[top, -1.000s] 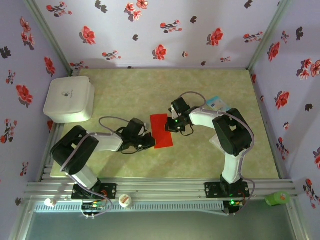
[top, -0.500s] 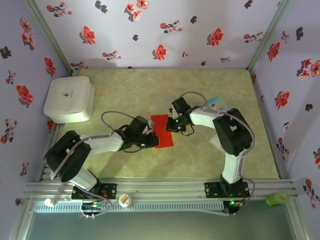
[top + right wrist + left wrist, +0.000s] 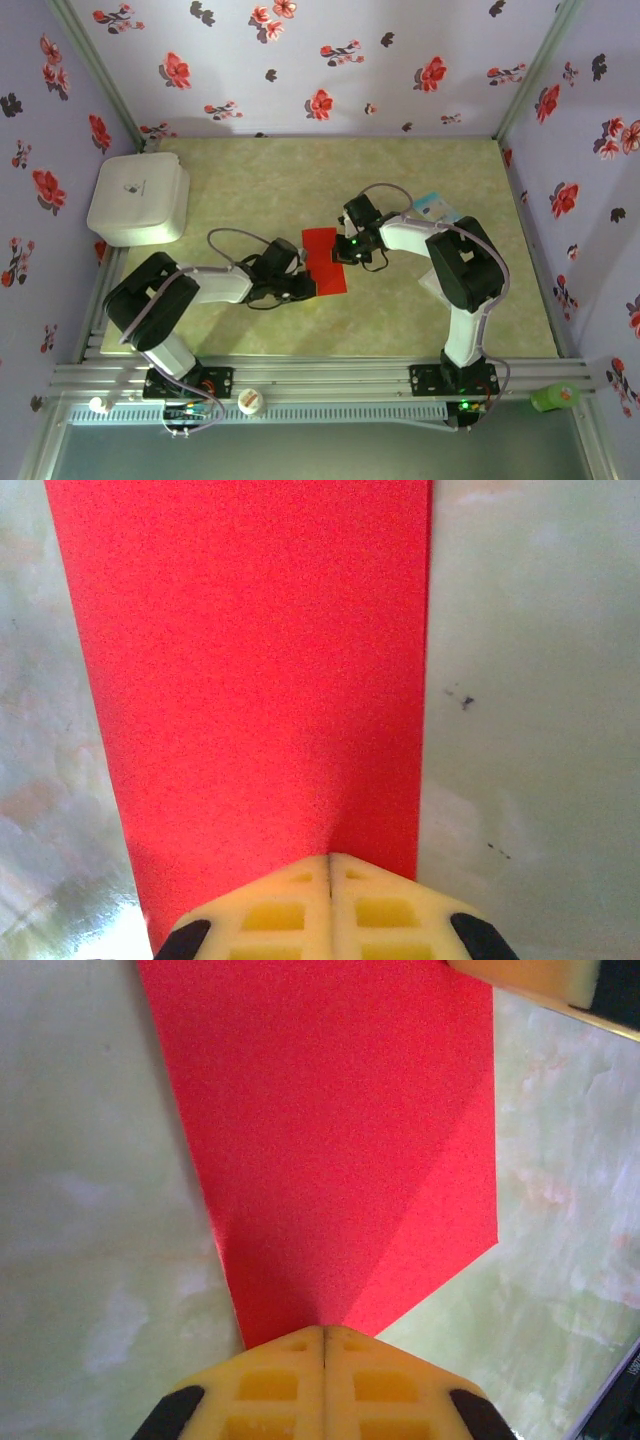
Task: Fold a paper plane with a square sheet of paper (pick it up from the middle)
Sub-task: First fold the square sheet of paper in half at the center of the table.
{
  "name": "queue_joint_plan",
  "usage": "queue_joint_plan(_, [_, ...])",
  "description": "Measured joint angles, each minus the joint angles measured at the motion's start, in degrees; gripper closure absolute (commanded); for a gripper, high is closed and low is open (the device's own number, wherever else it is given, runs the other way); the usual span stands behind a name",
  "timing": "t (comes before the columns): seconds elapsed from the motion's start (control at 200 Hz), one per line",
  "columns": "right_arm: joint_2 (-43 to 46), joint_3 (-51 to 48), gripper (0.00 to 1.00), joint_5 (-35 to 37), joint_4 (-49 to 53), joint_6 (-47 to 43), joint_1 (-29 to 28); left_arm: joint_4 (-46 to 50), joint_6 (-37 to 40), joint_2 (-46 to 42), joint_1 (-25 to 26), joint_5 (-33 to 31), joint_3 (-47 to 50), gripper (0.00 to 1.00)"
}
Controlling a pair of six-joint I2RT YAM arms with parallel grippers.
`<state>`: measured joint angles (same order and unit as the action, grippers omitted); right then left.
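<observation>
Table (image 3: pixel 420 180) carrying the square sheet of paper (image 3: pixel 325 258) at its middle. The sheet appears halved into a strip, with no dart shape yet, so most folds remain. Left pincer (image 3: pixel 324 1335) clenched on the sheet's corner. Right pincer (image 3: pixel 330 865) clenched, tips pressing the opposite edge.

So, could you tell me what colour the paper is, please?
The paper is plain bright red, clearest in the left wrist view.
</observation>
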<state>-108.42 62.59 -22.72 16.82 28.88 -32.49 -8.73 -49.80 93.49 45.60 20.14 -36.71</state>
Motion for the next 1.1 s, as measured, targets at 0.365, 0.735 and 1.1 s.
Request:
queue_joint_plan(0.365, [0.8,3.7,0.84,2.1,8.8,-0.9,1.0,8.2,0.0,-10.0,-3.9,-0.5,-3.6,0.95])
queue_joint_plan(0.735, [29.1,-9.9,0.69,7.1,1.8,7.3,5.4,10.8,1.1,-0.9,-12.5,-0.7,-18.1,1.0])
queue_joint_plan(1.1, [33.4,-26.3,0.7,2.8,-8.3,20.4,5.7,10.2,1.0,12.5,-13.8,1.9,-26.3,0.93])
